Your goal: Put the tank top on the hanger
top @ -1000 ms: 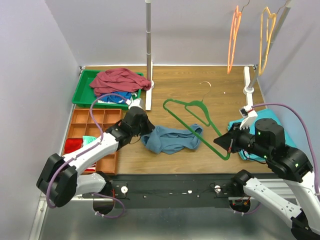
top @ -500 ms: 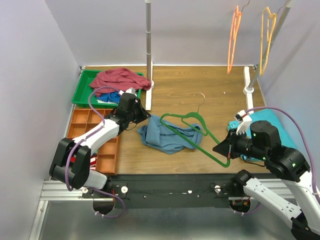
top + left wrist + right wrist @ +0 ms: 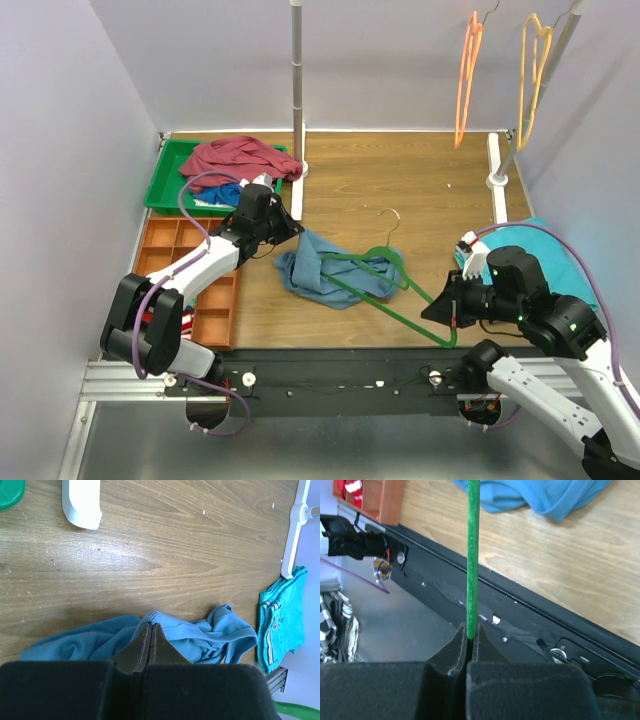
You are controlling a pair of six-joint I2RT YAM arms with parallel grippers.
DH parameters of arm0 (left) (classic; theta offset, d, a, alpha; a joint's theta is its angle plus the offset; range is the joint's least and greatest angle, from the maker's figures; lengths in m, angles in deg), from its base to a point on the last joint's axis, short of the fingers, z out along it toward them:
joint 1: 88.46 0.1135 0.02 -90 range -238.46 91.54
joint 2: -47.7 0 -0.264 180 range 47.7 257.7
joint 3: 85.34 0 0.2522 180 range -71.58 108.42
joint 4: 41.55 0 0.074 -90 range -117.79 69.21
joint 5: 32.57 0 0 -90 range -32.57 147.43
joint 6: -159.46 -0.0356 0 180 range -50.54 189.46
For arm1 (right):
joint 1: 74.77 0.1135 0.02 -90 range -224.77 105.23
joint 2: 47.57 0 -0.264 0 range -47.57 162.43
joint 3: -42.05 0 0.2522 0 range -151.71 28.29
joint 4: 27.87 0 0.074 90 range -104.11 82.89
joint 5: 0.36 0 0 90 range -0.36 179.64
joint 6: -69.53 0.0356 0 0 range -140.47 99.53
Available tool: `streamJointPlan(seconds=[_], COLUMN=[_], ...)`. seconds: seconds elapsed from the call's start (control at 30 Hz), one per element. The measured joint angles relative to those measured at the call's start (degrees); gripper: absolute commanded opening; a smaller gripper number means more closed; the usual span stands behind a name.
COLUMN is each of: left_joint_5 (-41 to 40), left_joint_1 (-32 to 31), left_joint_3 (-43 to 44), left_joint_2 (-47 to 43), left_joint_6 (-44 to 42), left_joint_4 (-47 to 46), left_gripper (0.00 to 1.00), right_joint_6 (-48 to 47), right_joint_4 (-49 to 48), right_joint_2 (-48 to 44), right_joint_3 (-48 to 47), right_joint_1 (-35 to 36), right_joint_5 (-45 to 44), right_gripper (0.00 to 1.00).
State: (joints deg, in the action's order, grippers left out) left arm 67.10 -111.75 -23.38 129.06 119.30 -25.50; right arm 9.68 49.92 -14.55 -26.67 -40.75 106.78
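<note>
We see a wooden table (image 3: 400, 180) between pale walls (image 3: 60, 150). A green tray (image 3: 170, 165) holds a maroon garment (image 3: 235, 160). Our left gripper (image 3: 151, 632) pinches the tank top (image 3: 315, 278) mid-table; our right gripper (image 3: 470, 632) clamps the hanger (image 3: 473, 555), which overlaps it

I'm looking across all three views right now and I can't read a single word, number or brand anywhere. The teal cloth (image 3: 280, 612) has a few small marks near its striped trim. They're too small and blurred for me to say whether they're lettering at all.
</note>
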Motion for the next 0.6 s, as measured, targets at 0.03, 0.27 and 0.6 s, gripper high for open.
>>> streamJointPlan(seconds=[0.03, 0.27, 0.6], left_joint_5=[0.0, 0.0, 0.0], left_joint_1=[0.0, 0.1, 0.1], left_joint_3=[0.0, 0.0, 0.0], left_joint_2=[0.0, 0.0, -0.4], left_joint_6=[0.0, 0.2, -0.3], left_joint_4=[0.0, 0.1, 0.5], left_gripper=[0.00, 0.00, 0.00], right_joint_6=[0.0, 0.9, 2.0], right_joint_4=[-0.2, -1.6, -1.6], right_joint_2=[-0.1, -1.2, -1.7], right_joint_3=[0.6, 1.5, -0.9], right_joint_1=[0.0, 0.0, 0.0], right_joint_5=[0.5, 2.3, 3.4], right_gripper=[0.01, 0.01, 0.01])
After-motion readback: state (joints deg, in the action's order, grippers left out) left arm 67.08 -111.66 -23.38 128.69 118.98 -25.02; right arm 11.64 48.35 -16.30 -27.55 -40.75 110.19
